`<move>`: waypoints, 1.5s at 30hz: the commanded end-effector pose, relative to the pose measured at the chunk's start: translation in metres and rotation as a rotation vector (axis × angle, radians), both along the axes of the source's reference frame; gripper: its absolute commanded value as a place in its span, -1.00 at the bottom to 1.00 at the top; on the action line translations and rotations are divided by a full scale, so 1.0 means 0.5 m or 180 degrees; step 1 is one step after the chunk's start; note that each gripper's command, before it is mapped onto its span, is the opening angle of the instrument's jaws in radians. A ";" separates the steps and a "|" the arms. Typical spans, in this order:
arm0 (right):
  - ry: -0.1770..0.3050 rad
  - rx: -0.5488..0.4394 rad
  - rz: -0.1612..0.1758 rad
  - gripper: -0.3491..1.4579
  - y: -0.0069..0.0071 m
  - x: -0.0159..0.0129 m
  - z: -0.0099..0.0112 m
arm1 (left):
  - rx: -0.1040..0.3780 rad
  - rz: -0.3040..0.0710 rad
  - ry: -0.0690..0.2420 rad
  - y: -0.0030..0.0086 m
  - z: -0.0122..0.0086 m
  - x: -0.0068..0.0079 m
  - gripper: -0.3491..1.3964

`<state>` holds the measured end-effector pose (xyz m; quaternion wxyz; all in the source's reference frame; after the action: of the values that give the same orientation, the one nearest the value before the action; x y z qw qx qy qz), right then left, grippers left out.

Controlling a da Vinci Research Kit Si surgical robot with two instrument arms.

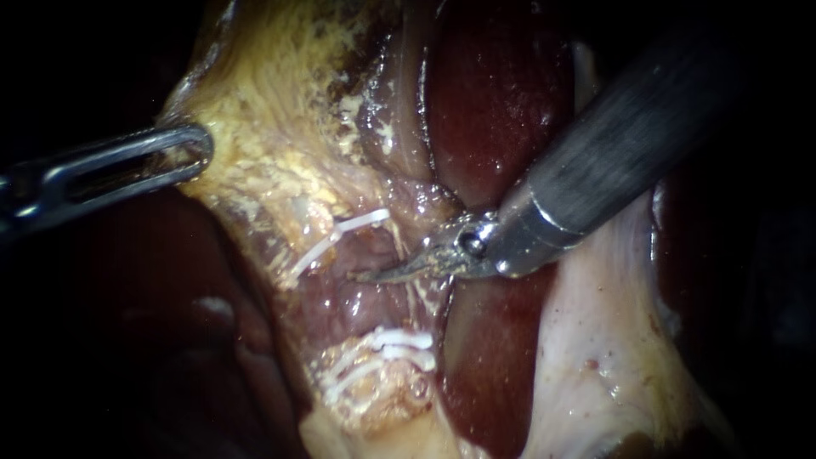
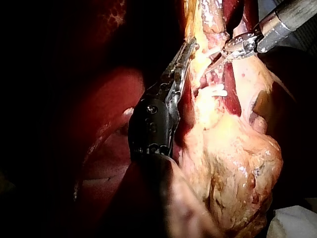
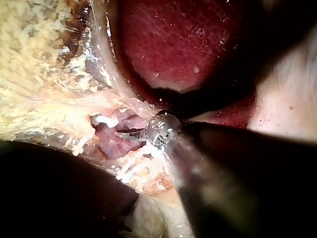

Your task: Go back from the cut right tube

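You had two instruments before you: your left instrument (image 1: 197, 151) and your right instrument (image 1: 378, 275). A single clip (image 1: 340, 238) lay higher up. A cluster of clips (image 1: 382, 350) lay lower down: at least two, though you could not have counted them exactly. There was one liver (image 1: 493, 102).

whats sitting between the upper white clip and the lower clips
The endoscope view shows the tip of the right instrument lying there, over pinkish tissue, apart from both the upper clip and the lower clips.
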<state>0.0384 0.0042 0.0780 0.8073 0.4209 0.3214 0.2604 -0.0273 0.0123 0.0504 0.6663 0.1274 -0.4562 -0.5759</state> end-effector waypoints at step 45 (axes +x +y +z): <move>0.0783 -0.1984 -0.0137 0.97 -0.0019 -0.0094 -0.0071 | 0.0000 -0.0002 0.0003 0.0002 0.0005 0.0006 -1.00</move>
<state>0.0332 0.0033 0.0741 0.8586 0.1794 0.4739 0.0783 -0.0270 0.0124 0.0506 0.6664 0.1268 -0.4558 -0.5763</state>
